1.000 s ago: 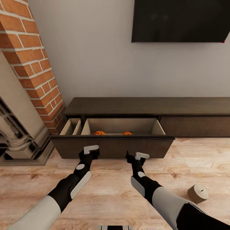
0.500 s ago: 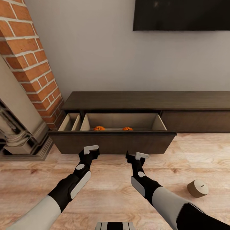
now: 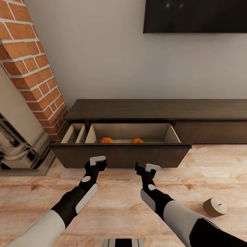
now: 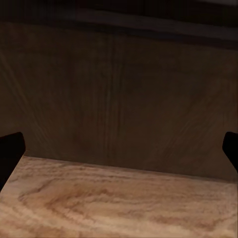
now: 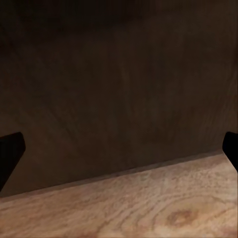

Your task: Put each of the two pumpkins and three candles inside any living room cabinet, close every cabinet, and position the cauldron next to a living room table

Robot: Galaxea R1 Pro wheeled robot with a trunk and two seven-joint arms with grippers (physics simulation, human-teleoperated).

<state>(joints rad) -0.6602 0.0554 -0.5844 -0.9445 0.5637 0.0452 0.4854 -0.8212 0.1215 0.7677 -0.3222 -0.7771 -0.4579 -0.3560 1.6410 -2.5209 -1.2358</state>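
Cabinet (image 3: 157, 109) drawer pulled out, two pumpkins (image 3: 106, 140) inside; left gripper (image 3: 97, 164) and right gripper (image 3: 146, 168) both spread, empty; candle (image 3: 215, 207) on floor.

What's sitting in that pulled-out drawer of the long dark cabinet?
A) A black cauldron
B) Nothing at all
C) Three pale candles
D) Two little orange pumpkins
D: two small orange pumpkins rest side by side in the wide compartment of the open drawer of the cabinet; the one candle in view lies on the floor.
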